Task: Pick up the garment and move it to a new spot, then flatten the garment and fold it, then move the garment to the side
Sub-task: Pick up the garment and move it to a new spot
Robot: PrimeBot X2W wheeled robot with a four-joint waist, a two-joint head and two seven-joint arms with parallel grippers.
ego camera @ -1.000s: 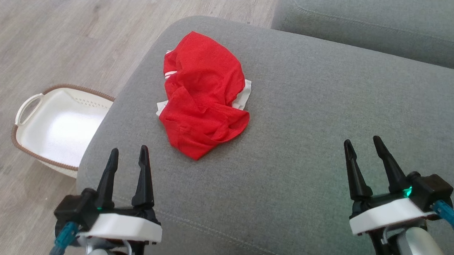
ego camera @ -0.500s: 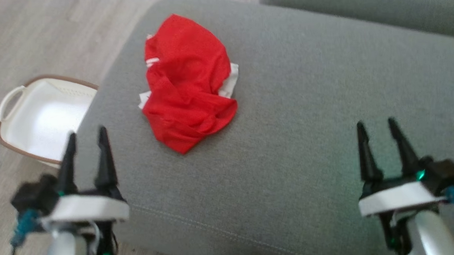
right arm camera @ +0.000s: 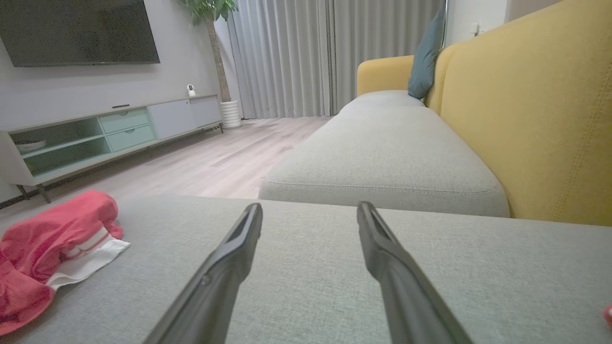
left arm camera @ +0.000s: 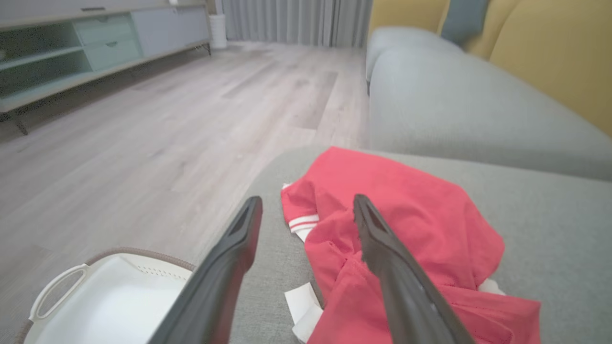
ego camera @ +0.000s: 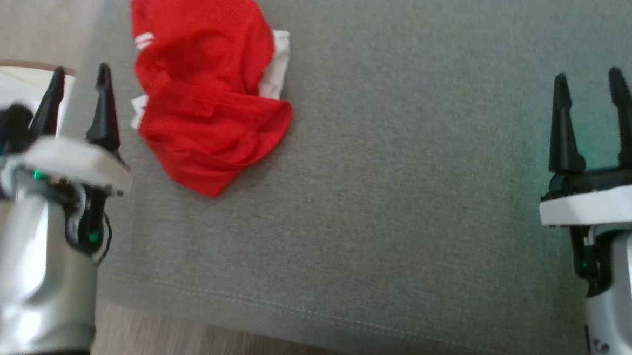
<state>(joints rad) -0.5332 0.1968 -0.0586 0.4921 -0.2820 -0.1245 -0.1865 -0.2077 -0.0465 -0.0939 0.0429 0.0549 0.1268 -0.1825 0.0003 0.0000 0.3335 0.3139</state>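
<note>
Fingers on both my arms stand apart and hold nothing. My left fingers [ego camera: 104, 105] hover at the left edge of the grey cushion [ego camera: 403, 194], just beside the garment [ego camera: 203, 97] and not touching it. In my left wrist view one finger lines up over the red cloth and the other over bare cushion. My right fingers [ego camera: 562, 126] are well apart from it, above bare cushion far to the right.

The garment lies crumpled near the cushion's left edge, red folds heaped on one another, with white trim [ego camera: 276, 66] poking out on its right side. Below that edge sit the basket [left arm camera: 158, 273] and the floor [left arm camera: 143, 143].

My worry is the heap. If I close on the nearest ridge, I may pinch only one loose layer, and the rest would hang in a knot that lands as bunched as it is now. If I catch the thin trim alone, I think it could slip out mid-lift. If I come in low from the left instead of from above, I could shove the cloth sideways rather than take it. A lift with one arm so near the edge could also drag a trailing fold off the cushion, towards the basket. The head view is blurred, so I would not trust it for the exact gap.
</note>
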